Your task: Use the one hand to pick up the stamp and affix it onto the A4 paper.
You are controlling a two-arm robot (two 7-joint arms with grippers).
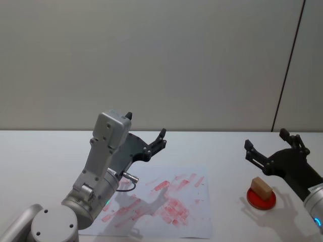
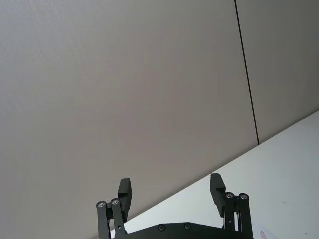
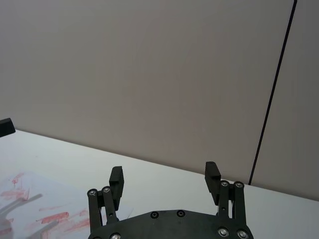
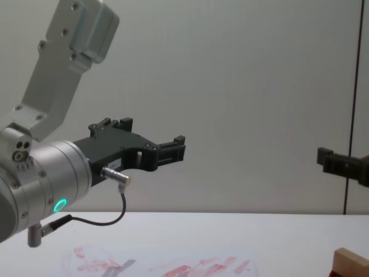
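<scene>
Stamp (image 1: 262,188) seated on round red pad (image 1: 262,204) at right side of bench (image 1: 227,146), well apart from A4 paper (image 1: 197,222); paper flat at centre-left of bench, smeared with red and pink ink marks. Right gripper (image 1: 266,139) raised in air near stamp, on its far side and clear of it, jaws spread wide, nothing held between them. Left gripper (image 1: 146,125) held high over far left part of paper, pointing away from robot, jaws likewise wide apart and empty.
</scene>
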